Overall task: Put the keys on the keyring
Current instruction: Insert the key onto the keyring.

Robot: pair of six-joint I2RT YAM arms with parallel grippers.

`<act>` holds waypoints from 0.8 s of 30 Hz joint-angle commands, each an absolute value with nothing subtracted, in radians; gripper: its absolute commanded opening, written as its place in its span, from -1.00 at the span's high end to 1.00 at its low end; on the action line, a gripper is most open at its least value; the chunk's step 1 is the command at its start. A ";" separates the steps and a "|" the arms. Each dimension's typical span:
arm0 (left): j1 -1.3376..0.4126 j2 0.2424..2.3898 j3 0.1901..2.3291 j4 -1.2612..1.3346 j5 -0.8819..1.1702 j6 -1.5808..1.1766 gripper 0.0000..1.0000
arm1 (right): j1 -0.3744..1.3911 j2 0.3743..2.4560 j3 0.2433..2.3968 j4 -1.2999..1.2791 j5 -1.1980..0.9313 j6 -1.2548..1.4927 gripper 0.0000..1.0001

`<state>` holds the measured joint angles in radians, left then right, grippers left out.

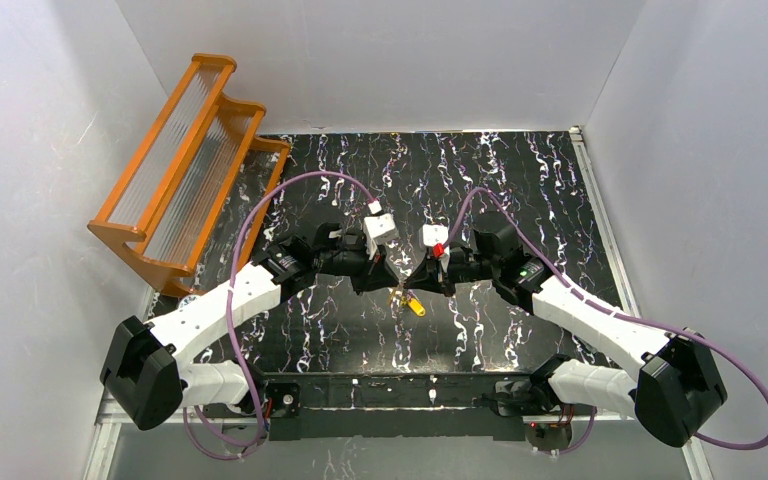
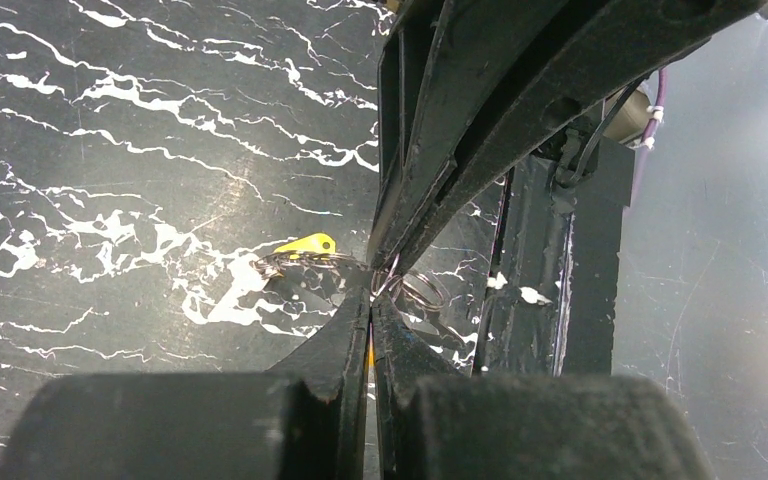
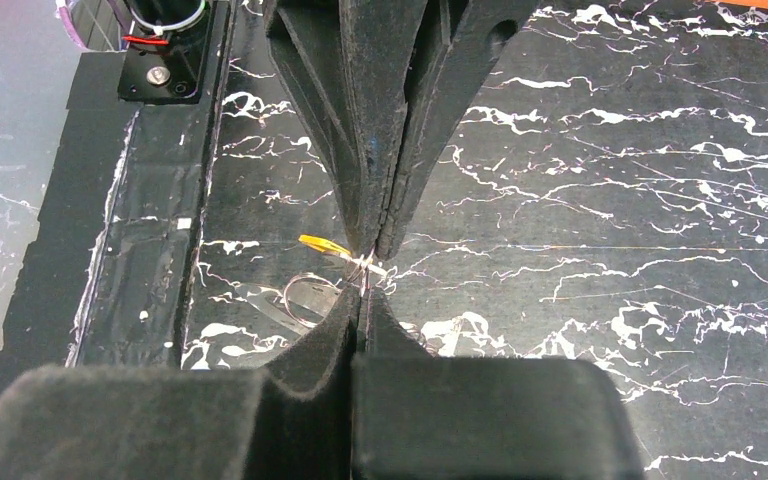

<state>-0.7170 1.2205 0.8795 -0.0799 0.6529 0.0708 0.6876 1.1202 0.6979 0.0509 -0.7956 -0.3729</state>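
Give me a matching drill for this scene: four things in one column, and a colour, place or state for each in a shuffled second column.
Things:
1. left gripper
2. orange rack
3. key head
4. arm cable

Descriptions:
A. purple
B. tilted against the left wall, far left of the table
C. shut
D. yellow, near the table's middle

Pairs: 1-C, 2-B, 3-D, 4-A.

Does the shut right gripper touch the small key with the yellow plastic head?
Cannot tell. In the right wrist view the yellow-headed key ends where the right gripper and left gripper meet, hiding any contact.
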 commanded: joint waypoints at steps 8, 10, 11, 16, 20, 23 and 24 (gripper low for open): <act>-0.718 1.196 0.837 -0.108 0.567 0.092 1.00 | 0.696 1.098 0.735 0.113 -0.842 -0.356 0.97; -0.717 1.198 0.830 -0.113 0.556 0.092 1.00 | 0.695 1.098 0.733 0.118 -0.844 -0.352 0.97; -0.718 1.199 0.827 -0.115 0.550 0.091 1.00 | 0.695 1.098 0.733 0.120 -0.844 -0.350 0.97; -0.718 1.196 0.815 -0.105 0.554 0.111 1.00 | 0.695 1.097 0.719 0.143 -0.850 -0.333 0.97; -0.718 1.180 0.804 -0.072 0.578 0.140 0.86 | 0.695 1.095 0.714 0.153 -0.851 -0.328 0.97; -0.718 1.149 0.777 -0.046 0.580 0.173 0.47 | 0.695 1.091 0.715 0.153 -0.848 -0.327 0.97; -0.717 1.132 0.764 -0.033 0.578 0.189 0.38 | 0.695 1.090 0.716 0.153 -0.848 -0.327 0.97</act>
